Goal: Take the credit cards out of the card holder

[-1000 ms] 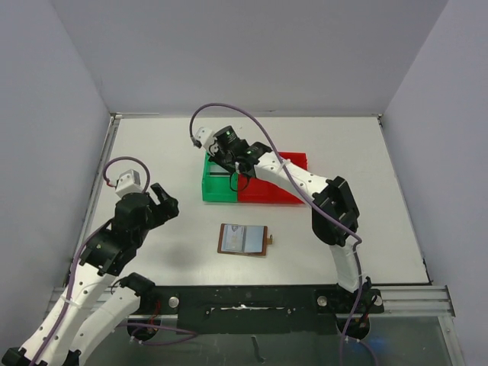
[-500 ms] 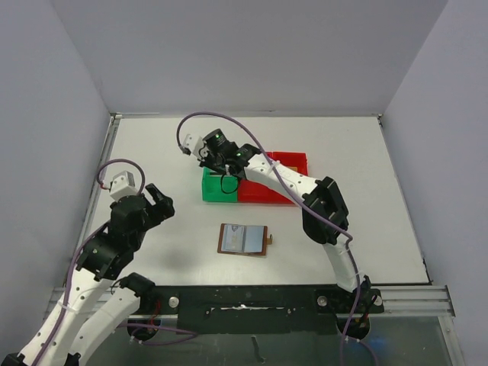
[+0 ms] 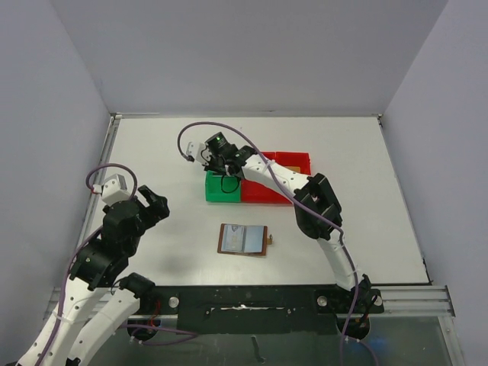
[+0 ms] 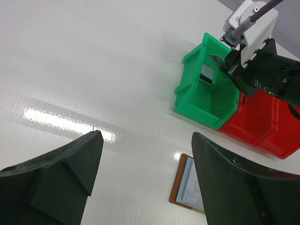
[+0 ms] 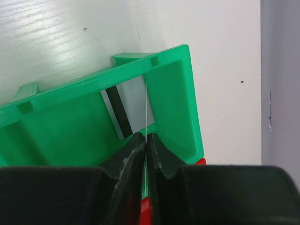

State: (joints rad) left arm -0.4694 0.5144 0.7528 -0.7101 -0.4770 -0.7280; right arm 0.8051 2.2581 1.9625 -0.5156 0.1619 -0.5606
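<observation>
The card holder (image 3: 243, 239), a brown wallet, lies open on the table with pale blue-grey pockets up; its left end shows in the left wrist view (image 4: 187, 187). My right gripper (image 5: 146, 138) is shut on a thin credit card (image 5: 146, 110), seen edge-on, over the green bin (image 5: 70, 126). Another grey credit card with a black stripe (image 5: 123, 111) leans inside that bin. In the top view the right gripper (image 3: 219, 164) hangs over the green bin (image 3: 223, 192). My left gripper (image 3: 152, 204) is open and empty, left of the wallet.
A red bin (image 3: 274, 191) adjoins the green bin on its right. The right arm reaches across the red bin. Grey walls close off the table at the back and both sides. The left wrist view shows the green bin (image 4: 206, 93) and the right wrist above it.
My right gripper has come down, holding the card over the green bin's left end. My left arm has drawn back to the left, away from the wallet.
</observation>
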